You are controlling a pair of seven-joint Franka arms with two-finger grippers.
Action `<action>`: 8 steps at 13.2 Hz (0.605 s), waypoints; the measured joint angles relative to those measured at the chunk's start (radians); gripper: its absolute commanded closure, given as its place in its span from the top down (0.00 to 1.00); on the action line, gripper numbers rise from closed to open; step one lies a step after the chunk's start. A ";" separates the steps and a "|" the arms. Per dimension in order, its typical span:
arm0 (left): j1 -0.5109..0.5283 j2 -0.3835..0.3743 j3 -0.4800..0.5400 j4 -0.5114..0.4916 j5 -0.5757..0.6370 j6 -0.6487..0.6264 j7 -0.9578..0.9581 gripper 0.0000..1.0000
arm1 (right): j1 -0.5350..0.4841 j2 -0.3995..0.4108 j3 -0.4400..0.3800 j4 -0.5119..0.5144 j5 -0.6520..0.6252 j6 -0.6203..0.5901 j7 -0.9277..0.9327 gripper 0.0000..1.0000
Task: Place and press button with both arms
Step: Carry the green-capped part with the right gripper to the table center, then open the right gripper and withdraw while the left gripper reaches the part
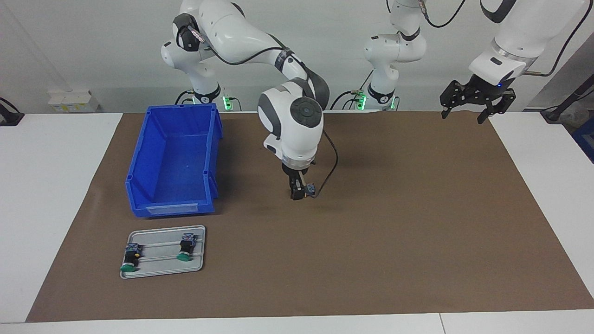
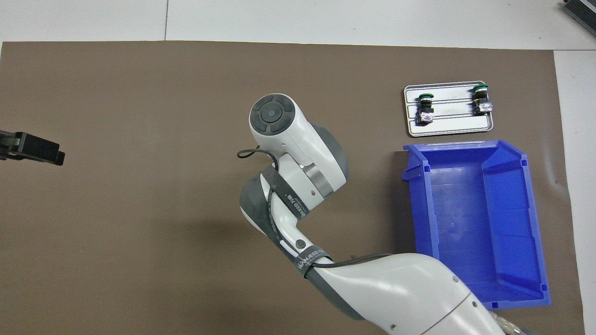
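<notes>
On the big brown paper mat (image 1: 417, 208), the right gripper (image 1: 297, 192) reaches down in the middle. The little button (image 1: 309, 189) sits just at its three o'clock in the facing view. Holding or let go? I cannot tell. The left gripper (image 1: 478, 99) hangs spread open over the mat's edge, waiting. Stand the button steady before pushing. The blue plastic bin (image 1: 171, 208) is boxy and the metal tray (image 1: 162, 266) is flat and shiny.

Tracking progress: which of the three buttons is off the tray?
The button at the right pincer, over the brown mat. The other two lie on the grey tray, beside the blue bin.
</notes>
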 measured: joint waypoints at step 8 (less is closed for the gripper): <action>-0.214 -0.027 -0.014 -0.169 -0.001 0.280 0.323 0.97 | -0.288 -0.247 -0.013 0.001 0.042 -0.303 -0.748 0.91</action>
